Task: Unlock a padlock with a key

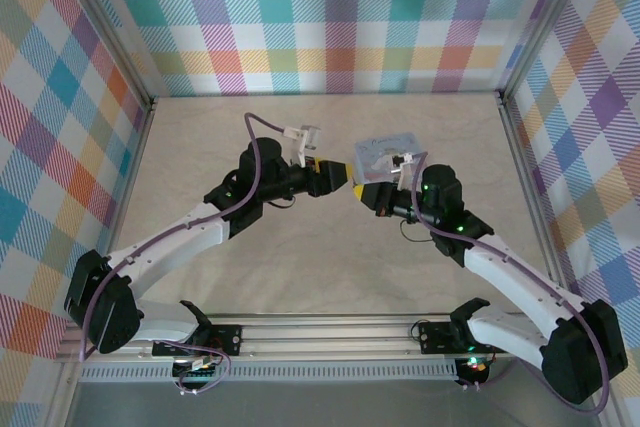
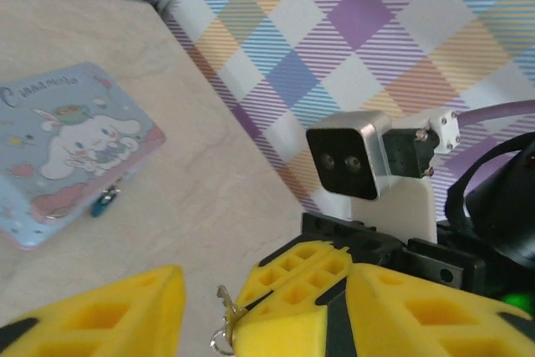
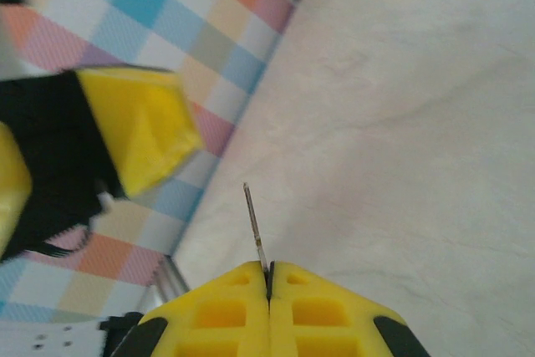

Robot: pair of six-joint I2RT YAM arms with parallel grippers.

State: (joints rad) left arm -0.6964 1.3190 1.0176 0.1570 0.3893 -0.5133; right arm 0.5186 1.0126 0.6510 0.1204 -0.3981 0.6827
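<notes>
Well, your right pincer [image 3: 269, 269] is clenched on the key [image 3: 253, 219]. The left pincer [image 1: 338, 175] gapes just beside it. Ahead of both, the padlock [image 2: 104, 201] sits at the tin [image 2: 67, 140] edge, with bare table [image 2: 209, 190] between.

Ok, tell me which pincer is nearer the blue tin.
Right, by a little. The right pincer sits at the near corner of the tin; the left pincer hangs just beyond it, farther from the tin.

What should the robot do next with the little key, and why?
Probably the right gripper should carry the key over to the padlock hanging at the tin's edge. Its fingers are shut on the key, the left gripper is open, and the key is not at the lock yet.
</notes>
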